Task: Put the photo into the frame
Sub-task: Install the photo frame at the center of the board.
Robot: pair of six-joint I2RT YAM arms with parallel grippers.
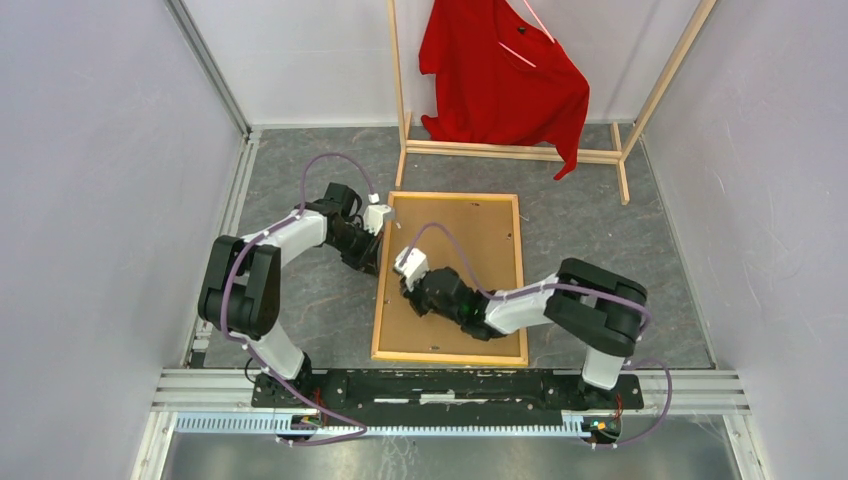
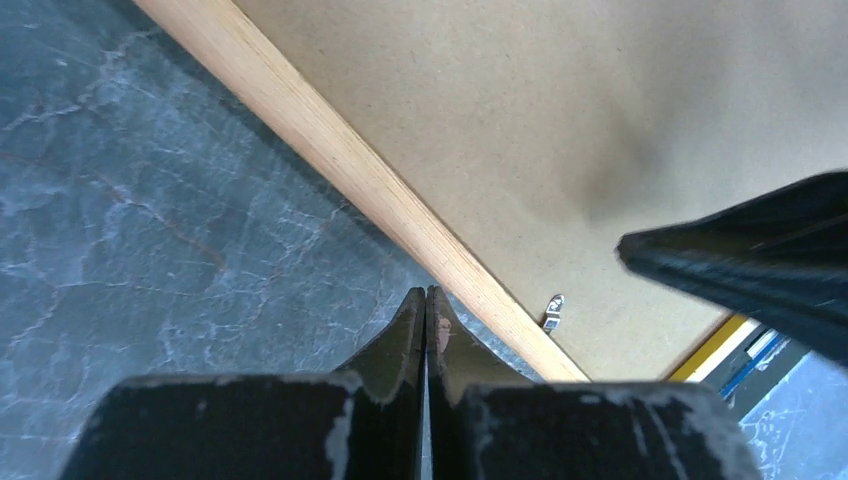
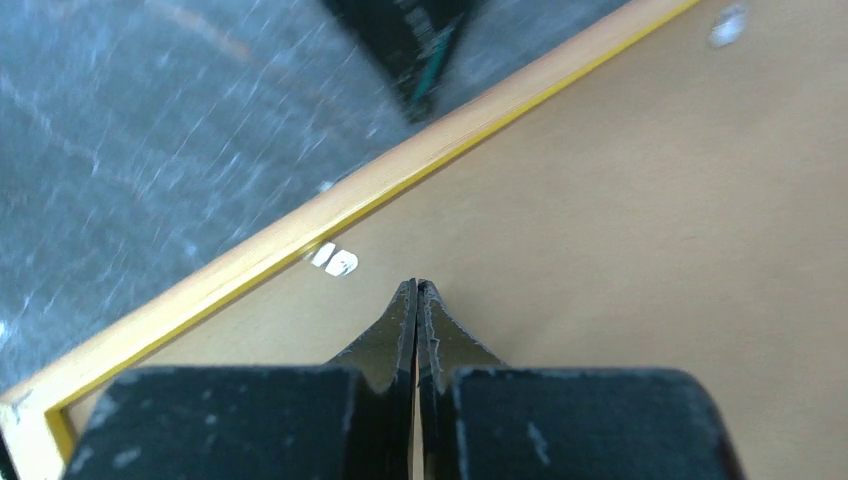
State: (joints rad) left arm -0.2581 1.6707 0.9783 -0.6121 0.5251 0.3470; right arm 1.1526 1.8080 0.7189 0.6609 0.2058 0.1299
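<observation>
Looking down on a large thin rectangular picture frame [image 1: 450, 357] of plain light wood with a yellow lip. Lying back-up in the middle of the grey marbled tabletop [image 1: 300, 290], long sides running away from the arm bases. Showing a plain brown backing board [image 1: 480, 240] filling the opening, with small metal tabs [image 3: 335, 262] sitting along the board's edge.

Holding the left gripper [image 2: 427, 292] pinched fully together, fingers meeting with nothing between them. Pointing its tips at the tabletop just beside the frame's left wooden rim; not possible to tell whether touching the surface.

Holding the right gripper [image 3: 416, 285] pressed together in the same way and gripping nothing. Hanging its tips over the backing board just inside that same rim, close to one tab. Setting the two grippers opposite each other across the rim, near but apart.

Also taking in, well behind the frame by the far wall, a light wooden clothes rack [image 1: 510, 152] carrying a red shirt [image 1: 500, 80].
</observation>
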